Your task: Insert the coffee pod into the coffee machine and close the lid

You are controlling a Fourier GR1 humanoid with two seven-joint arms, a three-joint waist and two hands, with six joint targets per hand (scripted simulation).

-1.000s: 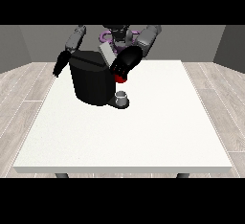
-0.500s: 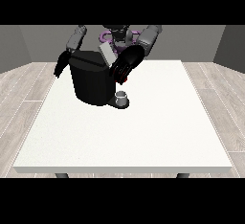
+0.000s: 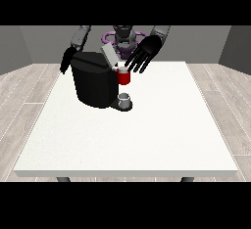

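The black coffee machine stands on the table's far left part. Its grey lid is tilted up above the top. A red thing at the machine shows at the front right of the machine. Below it a small grey thing stands on the machine's base. The hand at the view's right hovers above and to the right of the red thing, open with its fingers spread and pointing down, holding nothing. The hand at the view's left hangs by the machine's far left corner.
The white table stretches wide toward the camera and to the right of the machine. The robot's torso is behind the machine at the table's far edge.
The hand at the view's right has lifted up and to the right, away from the machine's front, uncovering the red thing and the raised lid. The other hand has barely moved.
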